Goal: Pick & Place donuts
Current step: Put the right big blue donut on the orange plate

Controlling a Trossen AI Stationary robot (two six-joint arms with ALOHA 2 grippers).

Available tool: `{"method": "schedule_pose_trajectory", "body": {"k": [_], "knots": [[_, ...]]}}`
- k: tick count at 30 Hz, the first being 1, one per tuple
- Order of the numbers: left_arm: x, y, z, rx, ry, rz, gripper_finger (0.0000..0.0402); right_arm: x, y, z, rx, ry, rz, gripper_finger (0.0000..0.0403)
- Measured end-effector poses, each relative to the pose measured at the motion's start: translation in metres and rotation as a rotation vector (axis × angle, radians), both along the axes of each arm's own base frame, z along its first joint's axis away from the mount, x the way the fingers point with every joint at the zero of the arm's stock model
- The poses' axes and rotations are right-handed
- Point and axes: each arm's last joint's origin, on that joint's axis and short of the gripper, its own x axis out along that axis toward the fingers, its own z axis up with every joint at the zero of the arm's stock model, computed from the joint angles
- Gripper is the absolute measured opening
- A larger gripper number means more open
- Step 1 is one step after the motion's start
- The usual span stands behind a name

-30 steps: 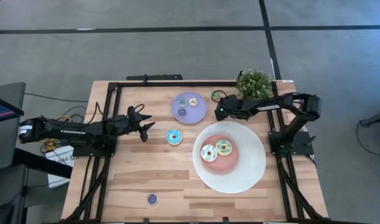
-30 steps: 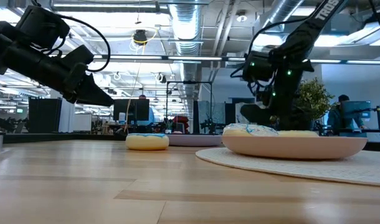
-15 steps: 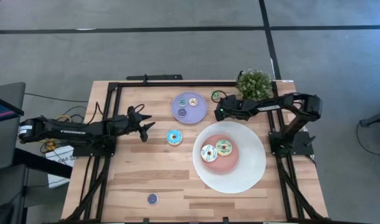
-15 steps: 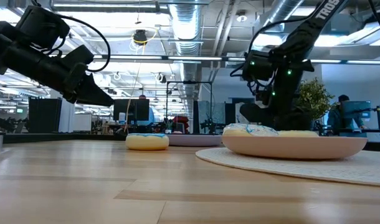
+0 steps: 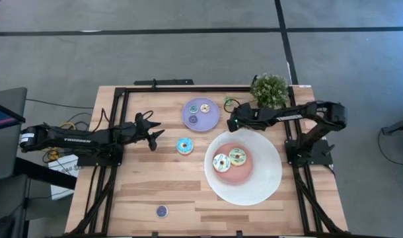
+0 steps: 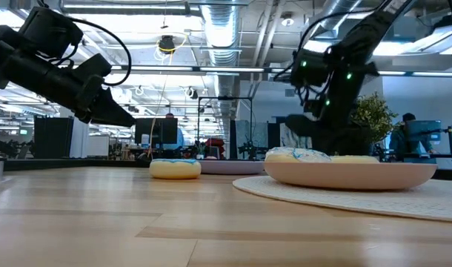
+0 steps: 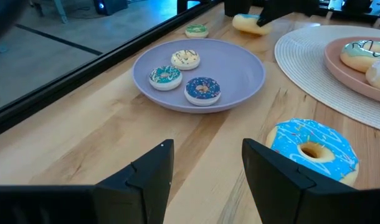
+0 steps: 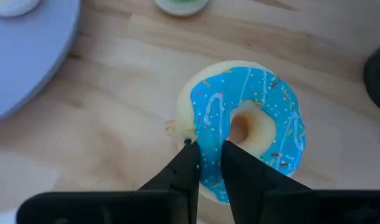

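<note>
The right tool [image 8: 209,163] is clamped on the rim of a blue-iced donut [image 8: 249,127] at the back of the worktop [image 5: 142,185], between the lavender plate [image 5: 201,114] and the potted plant [image 5: 270,90]. The left tool [image 7: 205,174] hovers with its fingers apart just beside another blue donut [image 5: 184,145]. Two more donuts [image 5: 228,159] lie on the pink plate [image 5: 264,178].

We are in an open office turned robotics lab. Beyond the butcher-block table [image 6: 137,222], past the left gripper [image 6: 126,117], exposed silver ducts [image 6: 222,33] cross the ceiling above desks with monitors [image 6: 155,133]. A person [image 6: 407,122] sits behind the potted plant [image 6: 370,115].
</note>
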Motion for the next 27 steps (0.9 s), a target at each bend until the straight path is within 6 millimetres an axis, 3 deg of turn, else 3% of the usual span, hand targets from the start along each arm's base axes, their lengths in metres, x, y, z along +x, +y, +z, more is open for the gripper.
{"method": "schedule_pose_trajectory", "body": {"k": [6, 14, 22, 27], "knots": [[0.000, 0.000, 0.000, 0.000, 0.000, 0.000, 0.0183, -0.009, 0.033, 0.030, 0.022, -0.073, 0.041, 0.0056], [0.000, 0.000, 0.000, 0.000, -0.001, 0.000, 0.0183, -0.028, 0.106, 0.065, 0.144, -0.249, 0.162, 0.0056], [0.000, 0.000, 0.000, 0.000, -0.001, -0.001, 0.0183, -0.054, 0.177, 0.072, 0.313, -0.316, 0.169, 0.0046], [0.000, 0.000, 0.000, -0.011, -0.007, 0.003, 0.0183, -0.056, 0.217, 0.084, 0.320, -0.261, 0.158, 0.0014]]}}
